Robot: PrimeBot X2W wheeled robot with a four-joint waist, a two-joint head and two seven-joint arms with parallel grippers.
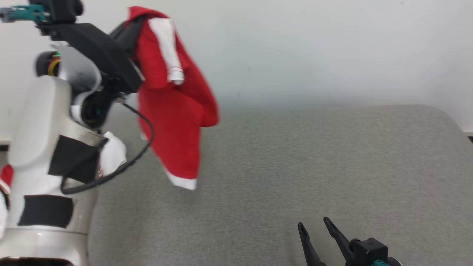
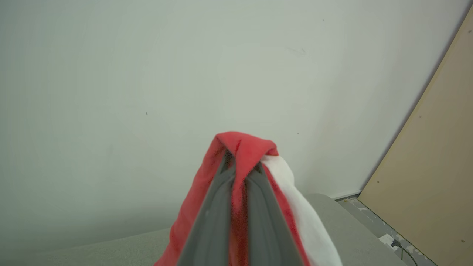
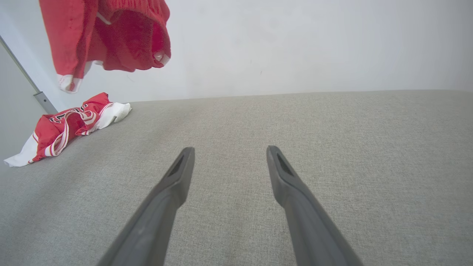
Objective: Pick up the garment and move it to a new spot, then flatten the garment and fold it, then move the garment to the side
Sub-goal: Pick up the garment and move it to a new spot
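While left tool (image 2: 242, 162) pinches soft red-and-white garment (image 1: 173, 122) aloft, right tool (image 3: 230, 149) spread wide, above nubby grey surface (image 1: 332, 166)

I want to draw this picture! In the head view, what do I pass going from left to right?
Left arm → garment, hanging in the air → right end effector, open, at the bottom.

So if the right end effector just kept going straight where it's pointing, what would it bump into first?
Probably the grey tabletop ahead of the open right end effector; past that, the white wall. Depth is hard to judge.
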